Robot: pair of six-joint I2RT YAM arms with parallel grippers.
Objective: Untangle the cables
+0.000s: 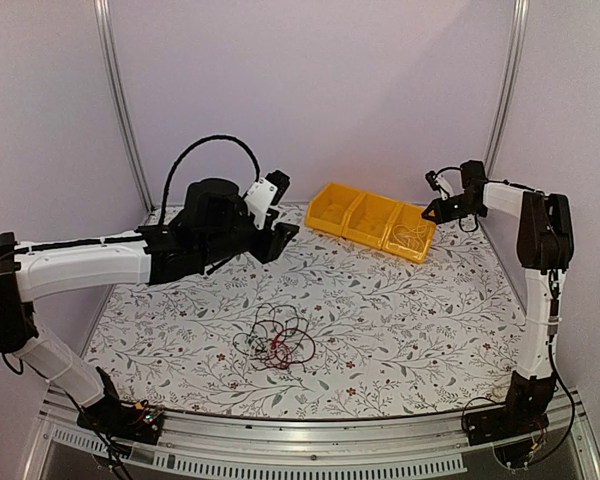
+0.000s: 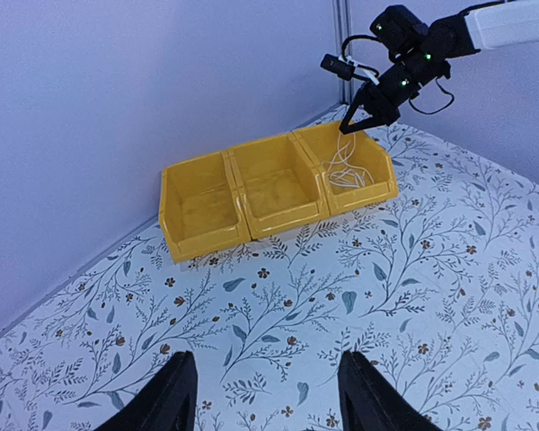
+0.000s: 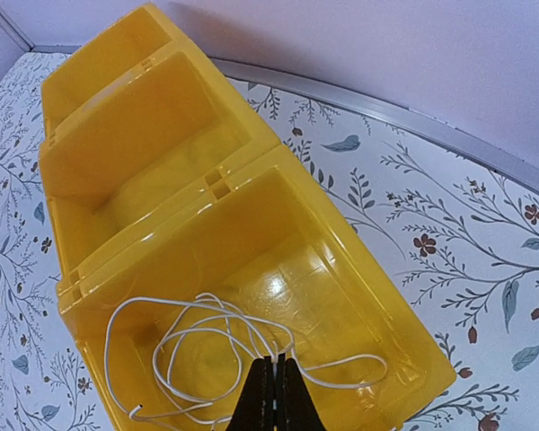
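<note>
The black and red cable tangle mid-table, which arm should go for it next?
Probably left. The left gripper is open and empty; the right gripper is shut on a white cable over the yellow bin, farther from the tangle.

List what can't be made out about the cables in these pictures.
- Tangle, top view: too small to count the black and red strands or to trace where they cross. It lies outside both wrist views.
- White cable, right wrist view: its lower loops are cut off by the bottom edge, and part of it is hidden behind the right gripper.
</note>
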